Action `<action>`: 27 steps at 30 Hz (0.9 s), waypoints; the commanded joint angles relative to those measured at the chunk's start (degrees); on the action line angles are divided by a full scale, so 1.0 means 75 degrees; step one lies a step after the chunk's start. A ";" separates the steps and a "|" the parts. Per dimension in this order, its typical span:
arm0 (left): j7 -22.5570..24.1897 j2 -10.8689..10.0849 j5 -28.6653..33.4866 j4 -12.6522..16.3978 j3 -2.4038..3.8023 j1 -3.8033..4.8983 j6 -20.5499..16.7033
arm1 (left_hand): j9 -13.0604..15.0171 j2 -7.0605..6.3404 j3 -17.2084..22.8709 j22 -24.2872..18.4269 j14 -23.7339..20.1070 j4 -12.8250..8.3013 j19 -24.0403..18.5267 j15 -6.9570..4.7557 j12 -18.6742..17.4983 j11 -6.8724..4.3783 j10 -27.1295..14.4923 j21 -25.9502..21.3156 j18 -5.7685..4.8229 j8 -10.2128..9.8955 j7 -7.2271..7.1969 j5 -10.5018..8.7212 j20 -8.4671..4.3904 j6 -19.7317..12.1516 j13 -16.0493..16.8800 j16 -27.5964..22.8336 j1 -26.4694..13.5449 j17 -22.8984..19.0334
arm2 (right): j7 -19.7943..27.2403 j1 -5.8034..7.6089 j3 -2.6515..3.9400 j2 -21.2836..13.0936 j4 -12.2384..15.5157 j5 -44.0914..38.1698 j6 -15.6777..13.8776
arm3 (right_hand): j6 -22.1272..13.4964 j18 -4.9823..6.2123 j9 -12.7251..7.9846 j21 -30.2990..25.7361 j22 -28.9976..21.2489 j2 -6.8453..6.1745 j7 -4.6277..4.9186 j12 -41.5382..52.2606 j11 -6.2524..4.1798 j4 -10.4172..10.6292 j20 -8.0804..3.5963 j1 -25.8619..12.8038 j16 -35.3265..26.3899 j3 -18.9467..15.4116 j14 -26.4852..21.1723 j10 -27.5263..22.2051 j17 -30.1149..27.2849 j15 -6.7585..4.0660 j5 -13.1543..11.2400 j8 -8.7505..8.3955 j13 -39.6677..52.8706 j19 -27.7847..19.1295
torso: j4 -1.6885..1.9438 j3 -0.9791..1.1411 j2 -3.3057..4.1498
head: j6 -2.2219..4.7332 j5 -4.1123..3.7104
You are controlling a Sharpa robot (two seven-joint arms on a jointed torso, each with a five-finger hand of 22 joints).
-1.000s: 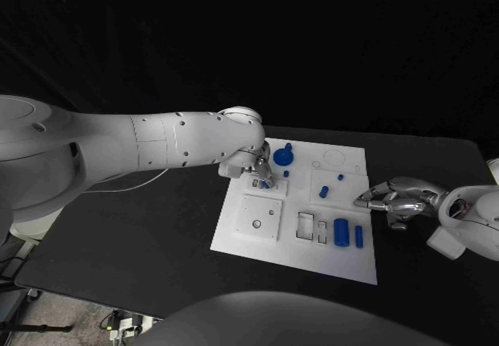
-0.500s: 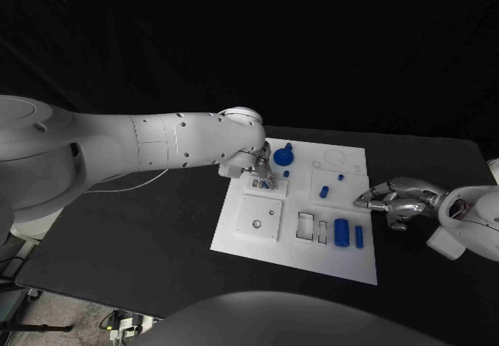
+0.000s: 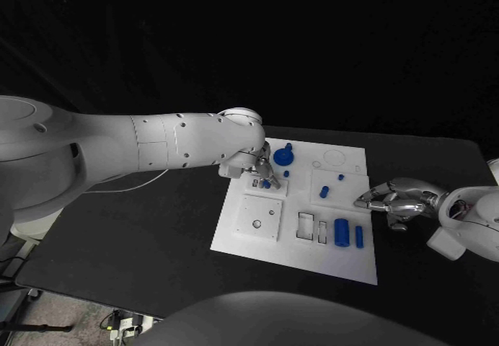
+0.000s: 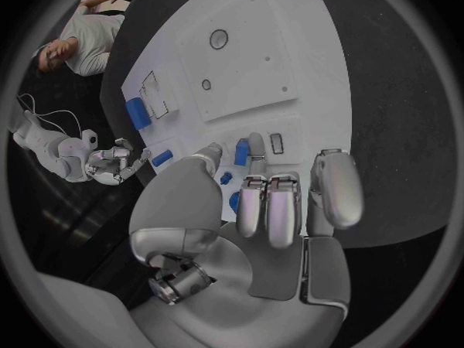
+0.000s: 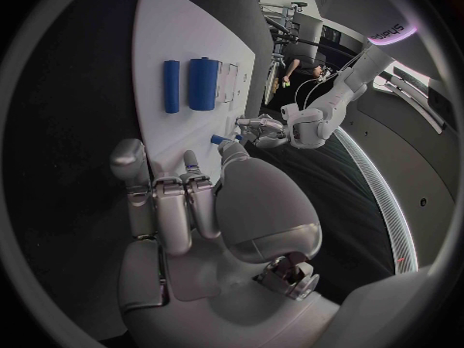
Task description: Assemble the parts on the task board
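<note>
Task board (image 3: 296,238): white plate, mid black surface (image 3: 135,238); small blue part (image 4: 242,153) pinched upright between the left hand's (image 3: 253,171) fingers (image 4: 255,146) over the board's far-left slots; round blue knob (image 3: 284,154) just beyond those fingers; two blue cylinders (image 3: 348,233) lying side by side nearer the board's front; right hand (image 3: 398,201) beside the board's right edge, fingers curled in on nothing, hovering above the table; dark room around.

White task board (image 3: 260,231) — blue parts (image 3: 341,232)
</note>
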 commanded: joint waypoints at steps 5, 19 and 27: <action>-0.0822 0.0001 0.0063 -0.0019 -0.0017 -0.0028 -0.0012 | 0.0032 0.0116 -0.0164 0.1378 0.0818 -0.0019 0.0044 0.0023 -0.0008 0.0000 0.0691 -0.0059 0.0117 0.0114 -0.0058 0.0297 -0.0022 -0.0025 0.1881 0.0019 -0.0045 0.2011 | 0.0021 -0.0008 -0.0001 -0.0006 0.0010 -0.0014 0.0149 | -0.0032 0.0090 -0.0012 -0.0026 0.0667 -0.0011 0.0009 -0.0024 -0.0041 0.0002 0.0010 0.0055 -0.0029 0.0032 0.0708 0.0277 0.1939 0.0037 0.0026 -0.0048 0.1663 -0.0045 | 0.0003 0.0000 -0.0002 | 0.0001 0.0005; -0.0707 -0.0017 0.0069 -0.0013 -0.0017 -0.0028 -0.0131 | 0.0207 0.0276 -0.0269 0.1383 0.0818 -0.0024 0.0053 -0.0016 -0.0011 -0.0051 0.0688 -0.0074 0.0117 0.0415 -0.0121 0.1633 -0.0058 -0.0047 0.1878 0.0019 0.0367 0.2011 | -0.0003 -0.0008 -0.0001 -0.0016 0.0012 -0.0014 0.0177 | -0.0036 0.0095 -0.0014 -0.0049 0.0661 -0.0014 0.0009 -0.0029 -0.0041 0.0000 0.0010 0.0057 -0.0034 0.0040 0.0699 0.0269 0.1933 0.0037 0.0029 -0.0051 0.1658 -0.0063 | 0.0002 -0.0004 -0.0002 | 0.0001 0.0029; -0.0653 -0.0028 0.0069 0.0002 -0.0017 -0.0028 -0.0228 | 0.0596 0.0260 -0.0261 0.1387 0.0818 -0.0023 0.0064 -0.0060 -0.0006 -0.0108 0.0691 -0.0067 0.0115 0.0826 -0.0189 0.2071 -0.0095 -0.0081 0.1882 0.0019 0.0613 0.2011 | -0.0013 -0.0009 -0.0001 -0.0020 0.0015 -0.0014 0.0189 | -0.0037 0.0097 -0.0015 -0.0059 0.0658 -0.0015 0.0009 -0.0037 -0.0041 0.0000 0.0011 0.0056 -0.0043 0.0043 0.0683 0.0256 0.1922 0.0037 0.0028 -0.0051 0.1651 -0.0070 | -0.0004 -0.0004 0.0003 | 0.0001 0.0042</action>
